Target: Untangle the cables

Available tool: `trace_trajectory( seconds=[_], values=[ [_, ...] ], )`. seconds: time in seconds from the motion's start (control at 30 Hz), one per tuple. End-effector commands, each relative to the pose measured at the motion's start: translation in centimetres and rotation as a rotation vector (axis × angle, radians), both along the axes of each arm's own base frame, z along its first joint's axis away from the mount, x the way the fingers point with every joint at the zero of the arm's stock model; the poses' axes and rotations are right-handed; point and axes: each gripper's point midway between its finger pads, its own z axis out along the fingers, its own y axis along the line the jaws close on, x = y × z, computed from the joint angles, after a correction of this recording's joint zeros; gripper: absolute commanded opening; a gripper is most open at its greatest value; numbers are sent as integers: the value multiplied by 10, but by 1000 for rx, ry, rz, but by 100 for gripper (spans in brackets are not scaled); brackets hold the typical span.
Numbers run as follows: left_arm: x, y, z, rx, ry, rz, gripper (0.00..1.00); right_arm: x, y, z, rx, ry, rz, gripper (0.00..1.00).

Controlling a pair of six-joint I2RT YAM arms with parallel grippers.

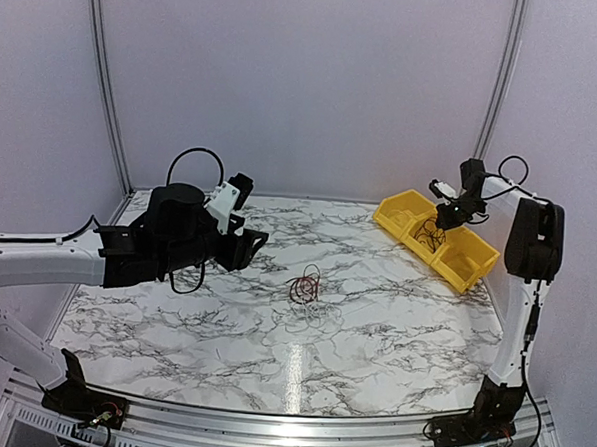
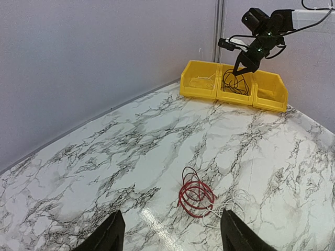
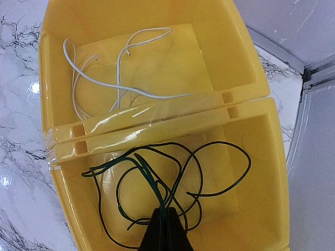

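Right gripper (image 3: pixel 163 224): jaws pinched together on the dark wire (image 3: pixel 149 180), above the middle yellow bin (image 3: pixel 261 209).
Dark wire: loose loops lying inside that bin.
Left gripper (image 2: pixel 172 230): jaws apart, empty, above the marble table (image 2: pixel 78 172).
Red coil (image 2: pixel 196 196): mid-table, thin white strands (image 2: pixel 238 197) against it; straight ahead of the left gripper, the nearer arm.

Soft overhead light fills my booth — a white glare streak on the near marble table (image 1: pixel 293 368), sheen on the yellow bins (image 3: pixel 157 112), faint shadows, my left gripper (image 2: pixel 172 214) slightly out of focus.
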Motion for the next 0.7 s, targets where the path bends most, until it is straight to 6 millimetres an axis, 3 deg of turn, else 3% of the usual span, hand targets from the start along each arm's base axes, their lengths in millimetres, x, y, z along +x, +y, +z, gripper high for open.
trace_trajectory(
  seconds=[0.0, 0.17, 0.27, 0.53, 0.57, 0.6, 0.67],
  values=[
    [-1, -1, 1, -5, -10, -11, 65, 3, -1, -10, -28, 6, -2, 0],
    [-2, -2, 1, -7, -8, -17, 65, 5, -6, 1, -48, -13, -20, 3],
    [-1, -3, 0, -5, -7, -17, 65, 1, -6, 15, -47, -26, -25, 22],
    [-1, -5, -6, 7, 2, -28, 66, -17, 1, 85, -12, -116, -42, 46],
    [0, -4, -7, 6, 6, -17, 73, -19, 3, 95, -10, -129, -40, 47],
    [2, -3, -7, -4, 11, 4, 96, -22, 7, 107, -6, -148, -33, 48],
    [7, 3, -8, -13, 30, 57, 99, -27, 18, 125, 7, -181, -12, 49]
  ],
)
